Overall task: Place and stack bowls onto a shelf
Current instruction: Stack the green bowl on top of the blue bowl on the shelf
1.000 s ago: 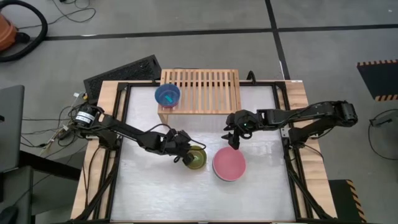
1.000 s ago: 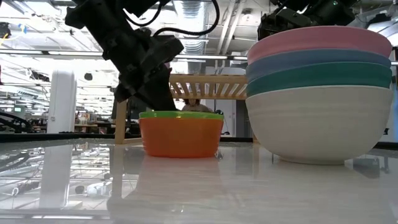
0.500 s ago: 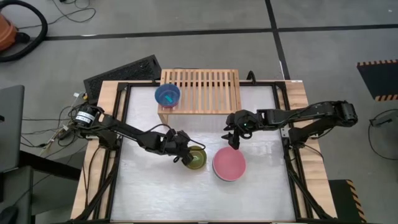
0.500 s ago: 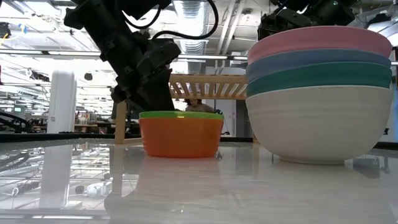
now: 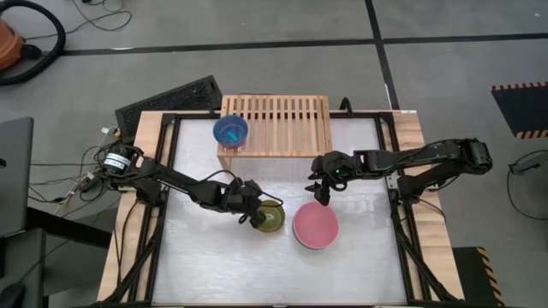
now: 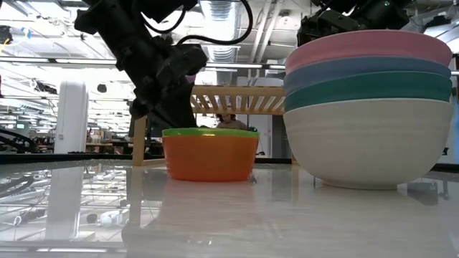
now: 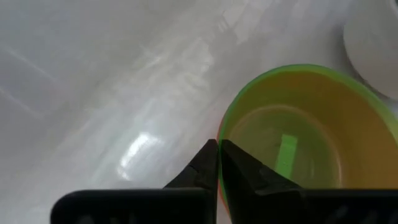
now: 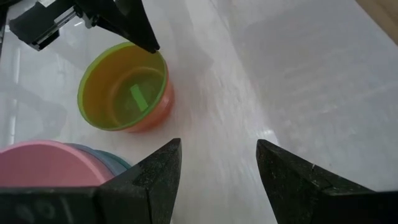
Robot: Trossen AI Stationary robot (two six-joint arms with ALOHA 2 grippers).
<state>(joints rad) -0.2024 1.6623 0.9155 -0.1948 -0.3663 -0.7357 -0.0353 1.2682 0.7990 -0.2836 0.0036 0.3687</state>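
Note:
A small olive-green bowl (image 5: 269,219) sits nested inside an orange-red bowl (image 6: 208,158) at the table's middle, resting on its base. My left gripper (image 7: 219,149) is shut on the nested pair's left rim. To the right stands a stack of larger bowls (image 6: 366,107), pink on top, then blue, teal and cream-white. My right gripper (image 5: 322,197) hangs open just beyond that stack, with nothing between its fingers. The light-wood slatted shelf (image 5: 282,128) stands at the far edge, with a cyan bowl (image 5: 230,131) on its left end. My left gripper pinches the green bowl's rim (image 7: 221,127) on the side toward the table's left, one finger inside the bowl and one outside. The fingers slant down from the left. Whether the orange bowl's rim is also caught, I cannot tell. The nested pair stands upright on the table.
A black keyboard (image 5: 171,98) lies off the table's far left corner. The white tabletop (image 5: 205,257) has free room at the near left and the near right. The shelf's slats (image 5: 295,120) are bare to the right of the cyan bowl.

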